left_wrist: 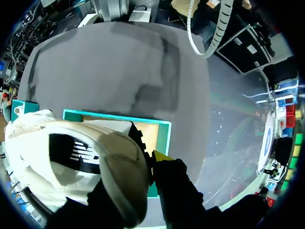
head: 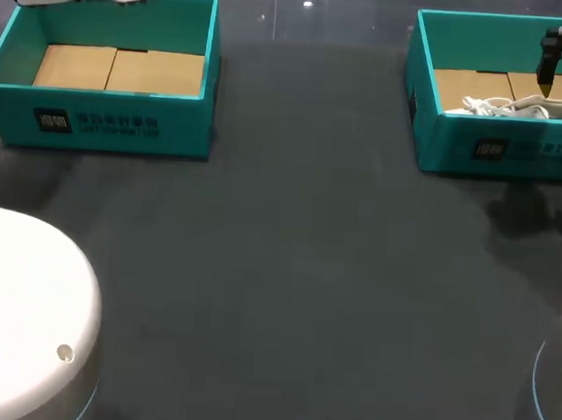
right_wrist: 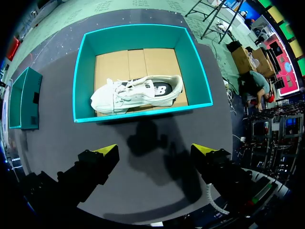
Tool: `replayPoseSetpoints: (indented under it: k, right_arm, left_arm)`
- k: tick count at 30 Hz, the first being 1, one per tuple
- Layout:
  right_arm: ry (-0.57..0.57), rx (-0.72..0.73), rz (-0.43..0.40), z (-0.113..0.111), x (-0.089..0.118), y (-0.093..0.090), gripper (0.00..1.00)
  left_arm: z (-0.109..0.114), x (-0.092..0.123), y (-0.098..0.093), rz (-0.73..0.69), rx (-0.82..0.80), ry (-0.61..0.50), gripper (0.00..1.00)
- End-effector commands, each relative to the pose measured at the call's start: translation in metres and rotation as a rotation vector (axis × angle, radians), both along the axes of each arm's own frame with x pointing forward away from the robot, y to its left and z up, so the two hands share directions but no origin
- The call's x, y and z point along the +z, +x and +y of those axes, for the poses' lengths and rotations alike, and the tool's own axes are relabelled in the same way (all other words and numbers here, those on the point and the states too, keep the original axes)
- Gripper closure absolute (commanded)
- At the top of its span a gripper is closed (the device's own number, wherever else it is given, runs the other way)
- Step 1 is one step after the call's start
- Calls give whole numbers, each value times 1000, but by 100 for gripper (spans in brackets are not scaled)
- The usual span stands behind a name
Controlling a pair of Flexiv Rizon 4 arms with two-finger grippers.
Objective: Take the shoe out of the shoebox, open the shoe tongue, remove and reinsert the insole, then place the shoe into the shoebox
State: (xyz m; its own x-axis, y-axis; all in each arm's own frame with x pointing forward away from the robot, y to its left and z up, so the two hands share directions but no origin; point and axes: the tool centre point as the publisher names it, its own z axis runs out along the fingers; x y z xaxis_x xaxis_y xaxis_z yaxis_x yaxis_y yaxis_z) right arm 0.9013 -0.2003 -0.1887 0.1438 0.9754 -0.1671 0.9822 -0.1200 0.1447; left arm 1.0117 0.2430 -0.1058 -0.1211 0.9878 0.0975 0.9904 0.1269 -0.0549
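Two arms were posed over separate shoeboxes. Left fingers (left_wrist: 162, 156) gripped raised shoe (left_wrist: 71, 157) above left shoebox (head: 103, 118); one tip hidden behind heel, shoe cut off in head view. Right fingers (right_wrist: 107, 152) spread wide, empty, above second shoe (right_wrist: 138, 93) lying inside right shoebox (right_wrist: 83, 71).

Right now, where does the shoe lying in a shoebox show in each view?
Head view: the shoe lies in the right-hand shoebox, with the right claw over it.
Left wrist view: small and partly visible, in the shoebox at the far left edge; the left claw holds a second shoe.
Right wrist view: in that shoebox, ahead of the open right claw.
Shared landmark: the other teal shoebox, seen in all three views.
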Motion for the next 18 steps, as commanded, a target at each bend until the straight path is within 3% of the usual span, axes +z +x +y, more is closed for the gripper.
replayPoseSetpoints:
  k: [1, 9, 18]
  right_arm:
    - [-1, -1, -1, 0, 0, 0, 0]
    - [-1, -1, -1, 0, 0, 0, 0]
    - [-1, -1, -1, 0, 0, 0, 0]
  left_arm:
    - [-15, 7, -76, -215, -37, 32, 100]
    - [-49, -3, -145, -213, -96, 33, 100]
    - [-87, -16, -207, -224, -125, 51, 100]
